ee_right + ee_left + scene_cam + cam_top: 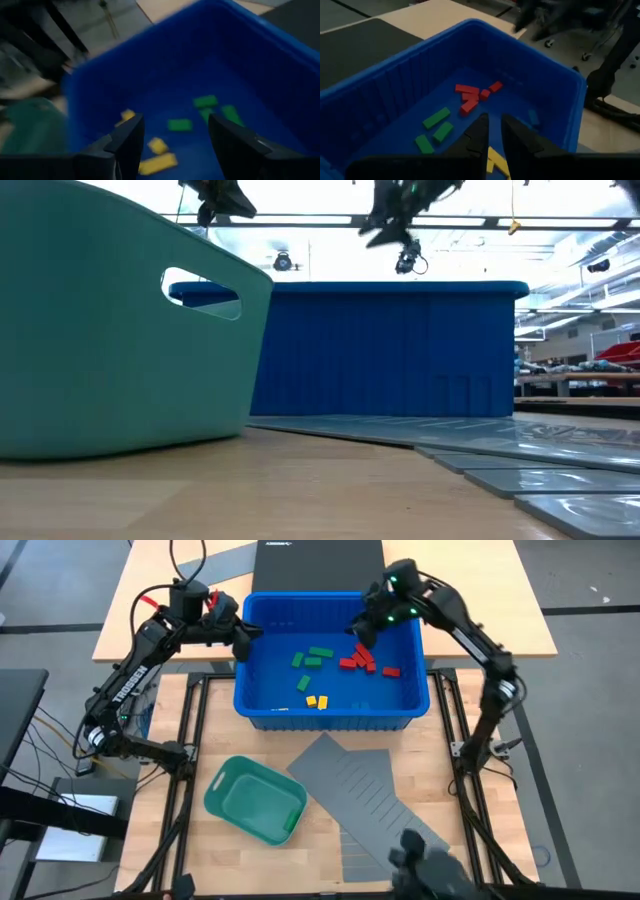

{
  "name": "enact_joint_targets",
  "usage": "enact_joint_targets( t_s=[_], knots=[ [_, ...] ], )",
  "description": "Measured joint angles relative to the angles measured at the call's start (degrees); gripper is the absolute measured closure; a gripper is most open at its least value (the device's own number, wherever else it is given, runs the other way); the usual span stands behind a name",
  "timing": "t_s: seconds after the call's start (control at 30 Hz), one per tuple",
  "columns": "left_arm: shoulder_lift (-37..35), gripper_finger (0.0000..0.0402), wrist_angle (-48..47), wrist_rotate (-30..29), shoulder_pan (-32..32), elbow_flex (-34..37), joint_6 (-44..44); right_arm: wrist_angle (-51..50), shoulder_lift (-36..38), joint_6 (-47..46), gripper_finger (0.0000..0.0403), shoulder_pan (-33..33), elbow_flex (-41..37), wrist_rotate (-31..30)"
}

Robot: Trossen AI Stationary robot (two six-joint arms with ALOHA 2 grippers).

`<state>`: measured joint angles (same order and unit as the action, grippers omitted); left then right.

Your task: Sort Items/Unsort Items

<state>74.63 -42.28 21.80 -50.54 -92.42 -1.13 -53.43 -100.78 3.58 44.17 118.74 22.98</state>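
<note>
The items lie on the floor of a blue bin [330, 712]: green blocks [312, 658], red blocks [362, 662] and yellow blocks [317, 700]. My left gripper [243, 640] hangs over the bin's left wall. Its fingers [496, 137] are a narrow gap apart with nothing between them, and they point across the bin above the yellow blocks [496, 161]. My right gripper [362, 637] hangs above the red blocks at the bin's far right. It stands partly open [172, 142] and empty, looking down on green blocks [205, 102] and yellow blocks [157, 162].
A teal tray [255, 802] stands near the table's front left. A flat grey slotted sheet [370, 802] lies beside it, running toward the front right. In the low view the tray [100, 330] and the bin's wall [390, 350] hide the blocks.
</note>
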Motion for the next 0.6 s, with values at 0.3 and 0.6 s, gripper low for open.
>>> enact_joint_targets(
  t_s=[0.3,0.6],
  knots=[
    [0.00,0.0342,-15.76,-0.67,3.51,0.00,-1.36,-4.46,-13.26,13.91,0.0160,4.42,2.47,-2.75],
    [0.00,0.0306,-39.21,-1.30,11.20,0.00,-2.89,-3.85,-17.12,17.32,0.0131,4.21,2.33,-6.03]
  ],
)
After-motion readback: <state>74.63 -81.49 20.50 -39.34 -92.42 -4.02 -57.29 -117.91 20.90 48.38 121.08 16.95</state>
